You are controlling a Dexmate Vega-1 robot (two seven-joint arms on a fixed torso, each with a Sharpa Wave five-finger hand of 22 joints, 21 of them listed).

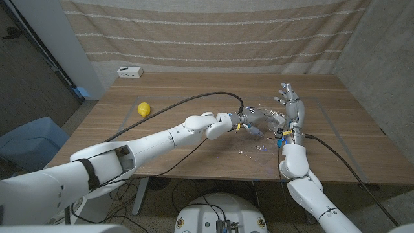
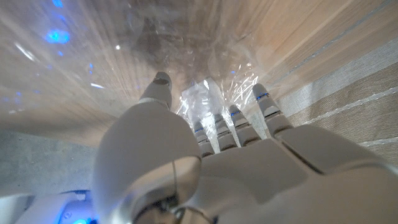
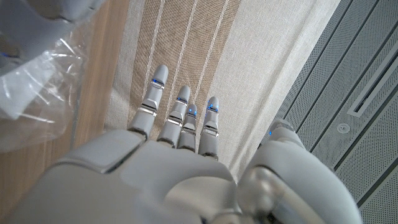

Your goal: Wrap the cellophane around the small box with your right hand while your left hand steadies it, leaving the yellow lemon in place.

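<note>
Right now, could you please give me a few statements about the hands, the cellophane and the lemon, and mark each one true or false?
1. The lemon lies on the table's left part, apart from both hands. True.
2. The right hand grips the cellophane. False: it is raised with fingers spread, holding nothing.
3. The left hand is at the crumpled cellophane. True: the left wrist view shows its fingers against the clear film.
4. The lemon sits inside the cellophane. False: it lies on bare wood, well clear of the film.
5. A white device sits at the table's far left edge. True.
</note>
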